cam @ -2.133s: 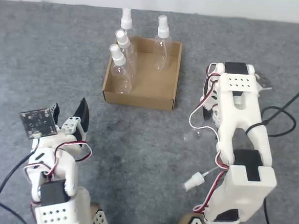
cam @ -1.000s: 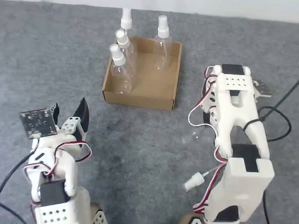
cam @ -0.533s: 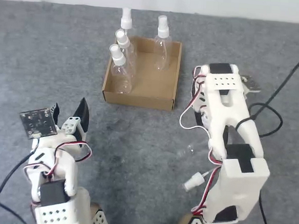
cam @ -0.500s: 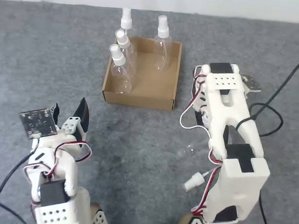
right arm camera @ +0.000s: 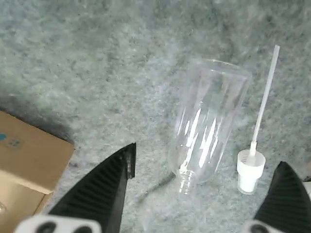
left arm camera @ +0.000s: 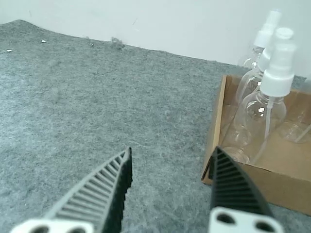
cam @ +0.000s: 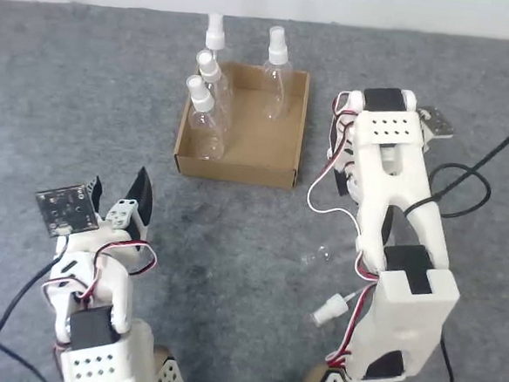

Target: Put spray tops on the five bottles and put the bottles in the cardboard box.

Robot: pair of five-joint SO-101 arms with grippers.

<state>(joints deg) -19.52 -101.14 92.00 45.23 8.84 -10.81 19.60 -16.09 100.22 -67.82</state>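
We could roll the capless bottle (right arm camera: 209,116) (spray top (right arm camera: 251,177) just beside it) away if our wide-spread right gripper (right arm camera: 204,158) closes off-centre.

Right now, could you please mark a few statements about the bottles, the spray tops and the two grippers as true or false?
1. Four capped bottles stand in the cardboard box. True.
2. The fifth bottle has its top on. False: it lies on its side uncapped, with the loose spray top beside it.
3. The right gripper is shut on that bottle. False: it is open above it, holding nothing.
4. The left gripper is open and empty. True.
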